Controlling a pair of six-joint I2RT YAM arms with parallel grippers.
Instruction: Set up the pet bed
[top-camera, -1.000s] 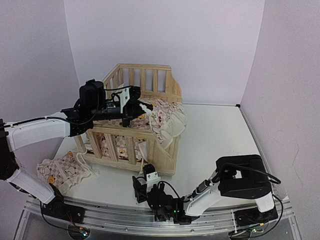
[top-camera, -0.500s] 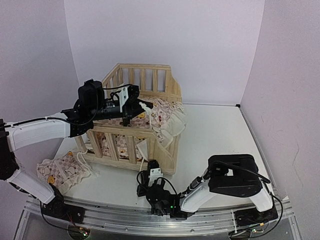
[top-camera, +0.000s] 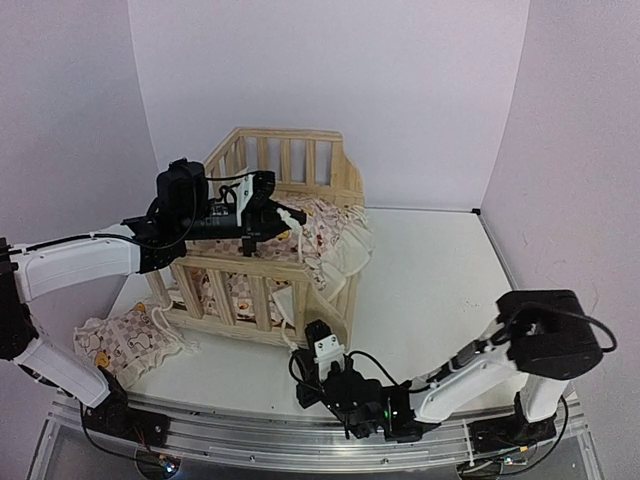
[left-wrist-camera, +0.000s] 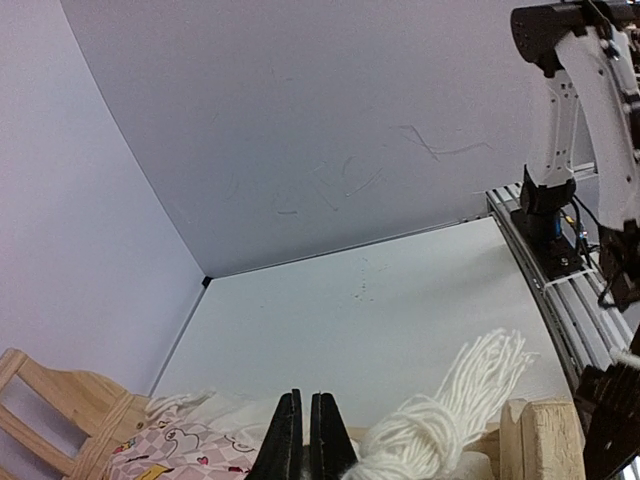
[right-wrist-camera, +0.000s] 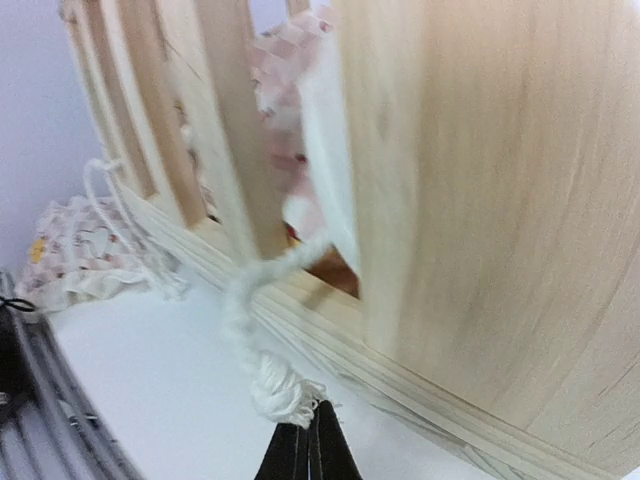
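The pet bed's pine frame stands mid-table, with the checked ruffled cushion draped inside and over its right rail. My left gripper hovers over the bed. In the left wrist view it is shut, and a white tie-string tassel sticks out beside its fingers. My right gripper is low at the frame's front right corner. In the right wrist view it is shut, its tips pinching the fringe of a tie string that comes out between the slats.
A second checked ruffled pad lies on the table left of the frame. The right arm stretches low along the front. The aluminium rail runs along the near edge. Walls close in behind and on both sides.
The right gripper has shut at the string's tassel and shifted right towards the frame's corner, while its elbow swung out to the right. The left arm has stayed put.
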